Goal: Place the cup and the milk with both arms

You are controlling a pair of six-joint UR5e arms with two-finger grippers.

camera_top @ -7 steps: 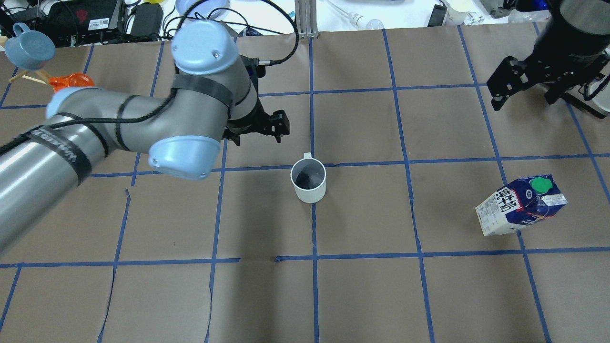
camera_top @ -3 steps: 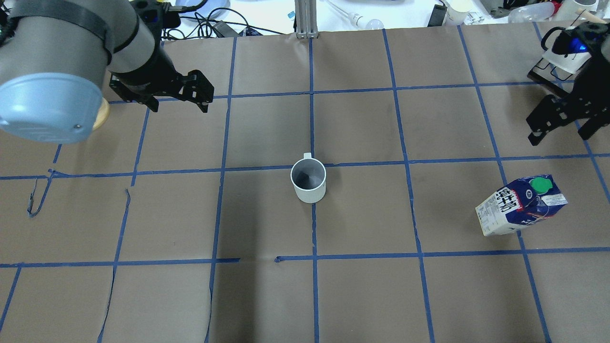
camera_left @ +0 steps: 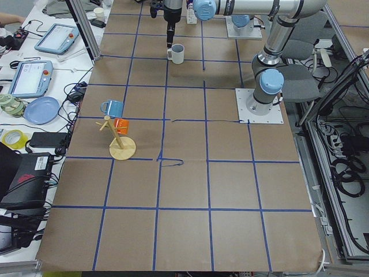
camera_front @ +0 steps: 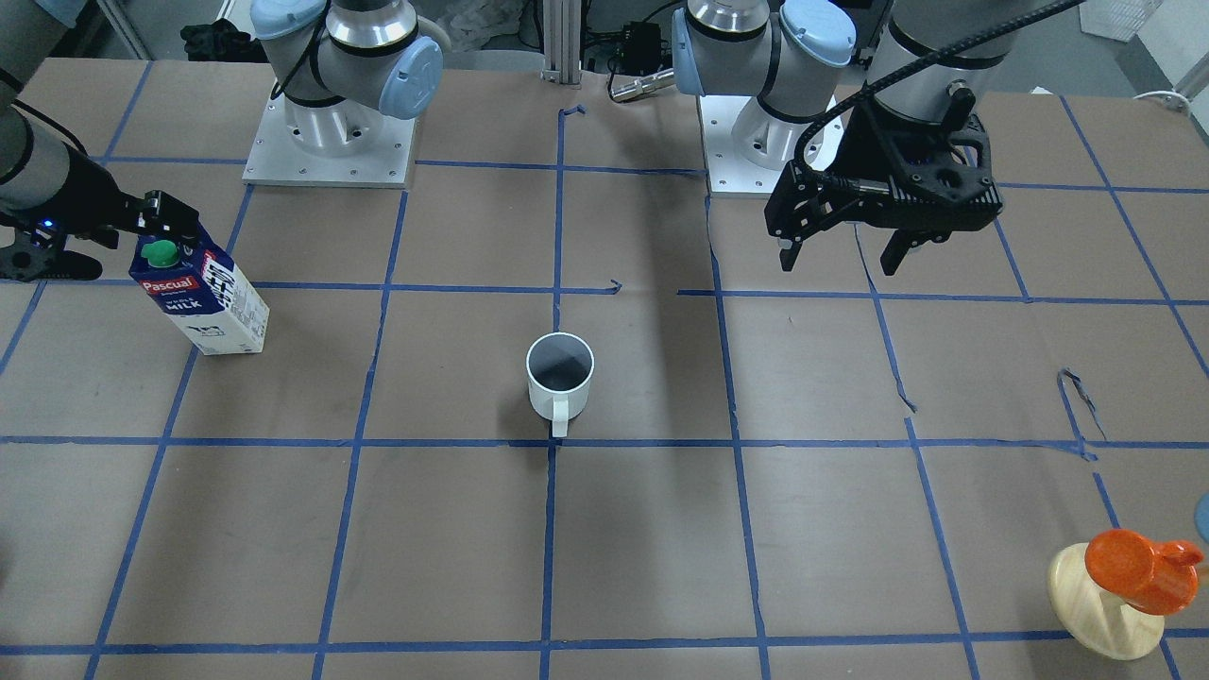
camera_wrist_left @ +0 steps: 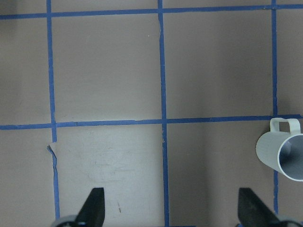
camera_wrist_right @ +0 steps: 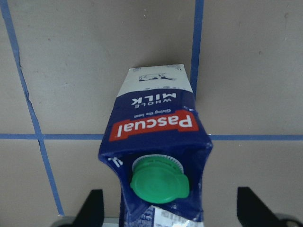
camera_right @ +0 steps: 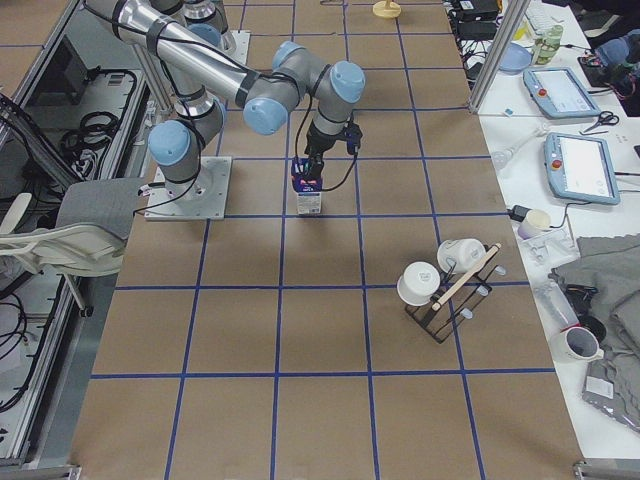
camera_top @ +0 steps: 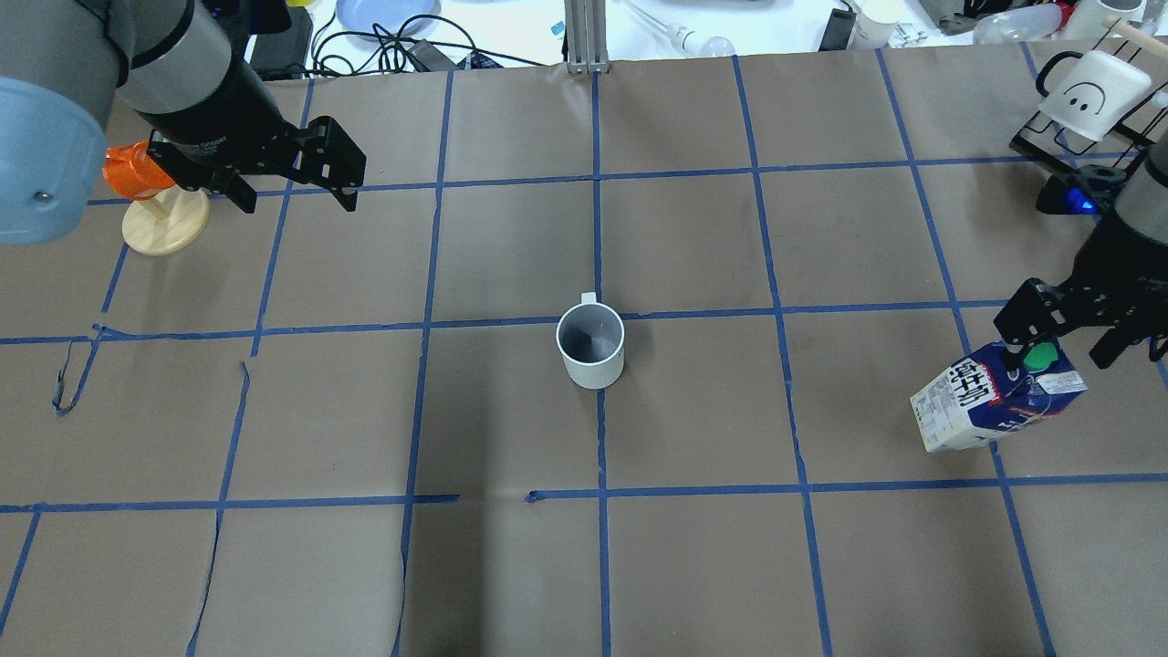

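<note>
With right gripper point(camera_top: 1058, 345) apart above milk point(camera_top: 981, 403), centre and drop to mid-height before clamping; with left gripper point(camera_top: 297, 201) apart, well off cup point(camera_top: 591, 351), approach clear of handle point(camera_top: 589, 297).

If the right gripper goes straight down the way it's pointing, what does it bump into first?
Probably the milk: the open right gripper points down over its top, the green cap between its fingers. Its height above is unclear.

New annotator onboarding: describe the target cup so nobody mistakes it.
On the brown table with the blue tape grid, go to the middle. The cup stands there upright, alone: white outside, dark grey inside, whereas the orange cup sits on a wooden stand.
</note>
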